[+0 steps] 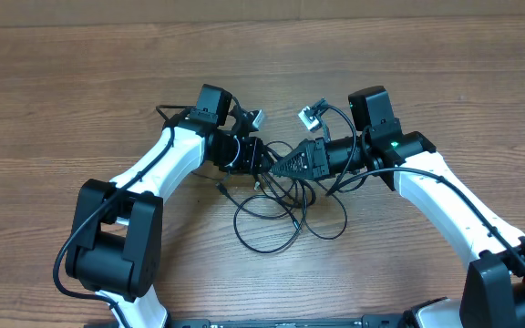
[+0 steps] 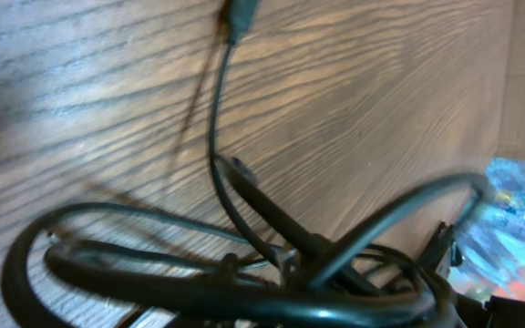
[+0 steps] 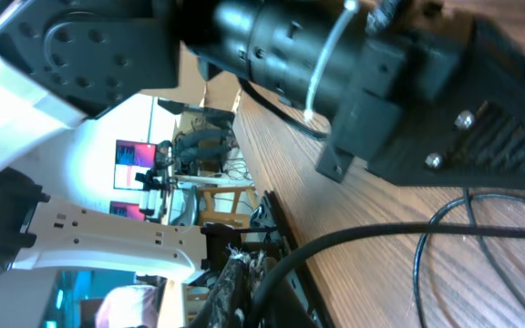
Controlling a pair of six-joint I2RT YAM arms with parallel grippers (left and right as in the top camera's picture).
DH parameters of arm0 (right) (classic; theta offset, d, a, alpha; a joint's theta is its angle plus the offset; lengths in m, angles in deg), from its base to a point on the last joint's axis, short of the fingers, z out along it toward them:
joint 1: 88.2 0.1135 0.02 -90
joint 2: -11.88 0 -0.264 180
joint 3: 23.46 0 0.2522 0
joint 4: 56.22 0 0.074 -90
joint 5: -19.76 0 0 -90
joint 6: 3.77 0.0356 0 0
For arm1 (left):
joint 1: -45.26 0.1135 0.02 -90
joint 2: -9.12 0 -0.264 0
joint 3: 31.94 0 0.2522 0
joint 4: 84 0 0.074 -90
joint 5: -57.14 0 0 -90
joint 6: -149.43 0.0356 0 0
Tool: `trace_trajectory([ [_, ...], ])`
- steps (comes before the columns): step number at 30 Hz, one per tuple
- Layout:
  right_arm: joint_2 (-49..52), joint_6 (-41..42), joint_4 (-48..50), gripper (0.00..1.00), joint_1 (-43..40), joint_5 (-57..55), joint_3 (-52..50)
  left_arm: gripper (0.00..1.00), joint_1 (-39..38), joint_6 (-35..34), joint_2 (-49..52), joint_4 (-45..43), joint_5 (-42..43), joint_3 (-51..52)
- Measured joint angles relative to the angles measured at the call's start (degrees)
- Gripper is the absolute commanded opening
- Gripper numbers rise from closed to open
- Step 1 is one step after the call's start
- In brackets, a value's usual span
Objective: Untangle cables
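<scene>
Counter: one, wood-grain.
Hands: two, meeting at frame centre.
Right hand: jaws closed tight; whether strand pinched, cannot tell.
Left hand: over tangle; jaws nearly shut.
Cables: one tangle, lower centre on counter. Strand count unclear, likely two or three. Light, limp, springy loops, slick jacket. Best hold probably loose strand beside crossing.
Plug: one clearly seen, small, rigid, may snag.

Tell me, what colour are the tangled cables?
The cables are black; the overhead view shows it best.

Left gripper and right gripper crowd the cables; table open around
</scene>
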Motion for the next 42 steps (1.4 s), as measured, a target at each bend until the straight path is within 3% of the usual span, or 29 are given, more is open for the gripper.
trace_trajectory([
  [9,0.0,5.6,5.7,0.04,0.5,-4.9,0.0,0.04,0.0,-0.2,0.0,0.6,-0.6,0.0],
  [15,0.0,7.3,1.0,0.04,8.1,-19.2,0.0,0.04,0.0,-0.2,0.0,0.7,-1.3,0.0],
  [18,0.0,7.6,4.3,0.04,8.7,-25.6,0.0,0.04,0.0,-0.2,0.0,0.8,-1.5,0.0],
  [24,0.0,10.9,14.7,0.04,8.7,-28.0,0.0,0.04,0.0,-0.2,0.0,0.9,-1.5,0.0],
  [30,0.0,13.0,22.9,0.04,8.7,-26.1,0.0,0.04,0.0,-0.2,0.0,0.9,-1.6,0.0],
  [34,0.0,13.0,26.2,0.04,8.7,-17.6,0.0,0.04,0.0,-0.2,0.0,0.9,-1.7,0.0],
  [42,0.0,11.9,23.2,0.04,7.5,-3.3,0.0,0.04,0.1,-0.2,0.0,1.9,-3.4,0.0],
])
